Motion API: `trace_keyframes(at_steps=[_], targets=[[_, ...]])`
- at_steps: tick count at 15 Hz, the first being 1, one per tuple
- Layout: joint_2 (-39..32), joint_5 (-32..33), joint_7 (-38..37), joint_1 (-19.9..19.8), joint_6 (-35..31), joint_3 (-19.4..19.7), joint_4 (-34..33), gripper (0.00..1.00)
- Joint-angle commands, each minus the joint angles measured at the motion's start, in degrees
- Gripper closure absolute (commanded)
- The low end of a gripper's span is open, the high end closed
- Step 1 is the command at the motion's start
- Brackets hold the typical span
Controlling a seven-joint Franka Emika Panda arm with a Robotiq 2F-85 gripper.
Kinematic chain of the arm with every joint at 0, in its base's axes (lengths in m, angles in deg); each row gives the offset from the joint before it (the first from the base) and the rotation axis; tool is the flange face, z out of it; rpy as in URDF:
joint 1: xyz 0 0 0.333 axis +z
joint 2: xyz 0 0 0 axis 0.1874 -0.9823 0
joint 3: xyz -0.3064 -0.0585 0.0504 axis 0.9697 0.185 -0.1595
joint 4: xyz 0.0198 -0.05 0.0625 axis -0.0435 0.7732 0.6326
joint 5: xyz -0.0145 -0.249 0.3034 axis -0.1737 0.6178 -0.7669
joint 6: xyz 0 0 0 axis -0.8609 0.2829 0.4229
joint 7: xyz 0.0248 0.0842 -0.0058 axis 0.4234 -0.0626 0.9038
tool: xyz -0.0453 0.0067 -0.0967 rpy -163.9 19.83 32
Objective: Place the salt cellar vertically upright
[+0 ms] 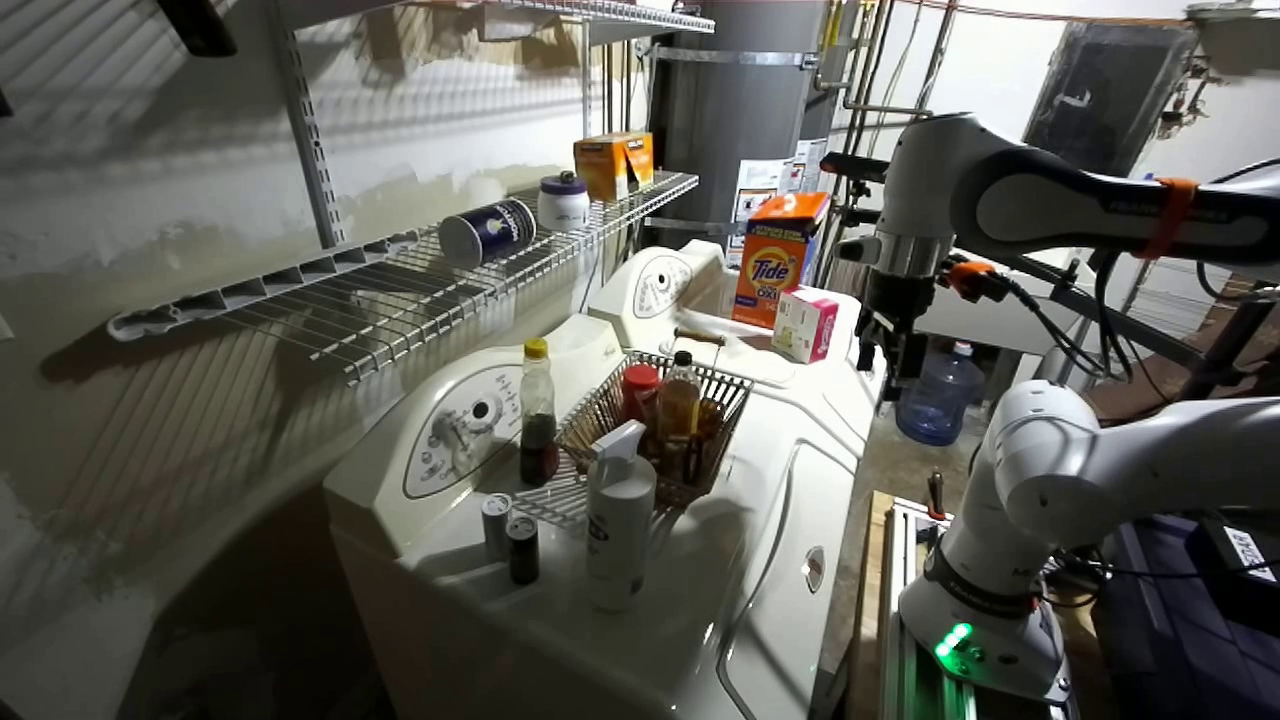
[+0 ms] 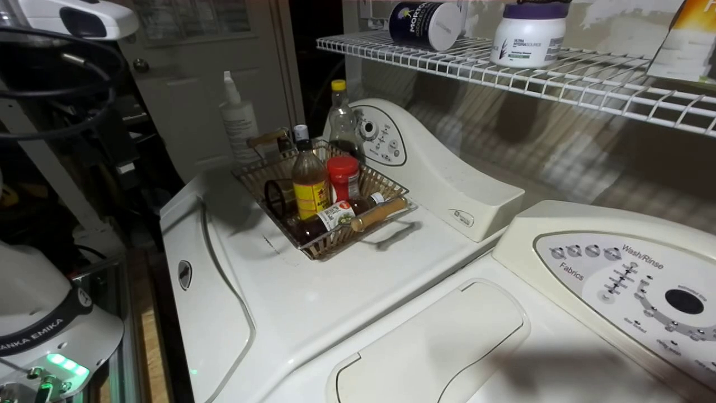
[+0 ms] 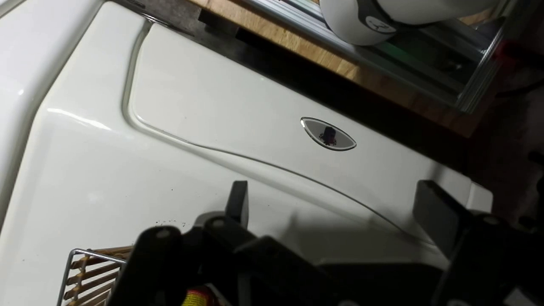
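1. At the near end of the white appliance (image 1: 690, 590), a white plastic bottle (image 1: 620, 530) stands tall. The arm should pass above its nozzle rather than sweep past its side.

2. Just left of it is a small shaker (image 1: 523, 553), dark, with a paler ring at the top, standing upright. The shakers look small and dim from here, and the salt cellar is more likely the Morton container on the wire shelf. If it holds, the task is not finished, and the care now called for is in not disturbing this shaker.

3. A grey shaker (image 1: 494, 530) stands just beside it, to the left and slightly farther. For any grasp here, the fingers should close across the line joining the pair, so that neither tip has to squeeze between them. A mid-body hold, a flat landing, a slow release and a straight lift would suit.

4. Farther off, the basket (image 2: 337, 240) shows in both exterior views, with a sauce bottle (image 2: 310, 196) rising out of it; a bottle with a yellow cap (image 1: 538, 420) stands to its left. Travel should be high enough to clear them.

5. On the far right hangs the gripper (image 3: 333, 202), well apart from the shakers, its fingers spread wide with nothing between them.

6. High on the far left, a Morton salt container (image 1: 490, 232) lies on its side on the wire shelf (image 2: 442, 66); the operator should settle which cylinder is meant before reaching.
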Motion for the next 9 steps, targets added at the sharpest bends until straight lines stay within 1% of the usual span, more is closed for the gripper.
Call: trace_keyframes(at_steps=[1, 3, 5, 9], targets=[[0.75, 0.97, -1.91, 2.80, -0.29, 1.54, -0.08, 0.00], [-0.49, 0.30, -1.90, 5.61, -4.23, -0.05, -0.51, 0.00], [-4.01, -0.69, -1.33, 10.63, -10.87, -2.75, -1.86, 0.00], [-14.50, -0.17, -1.47, 18.38, -25.08, -7.66, -4.95, 0.00]])
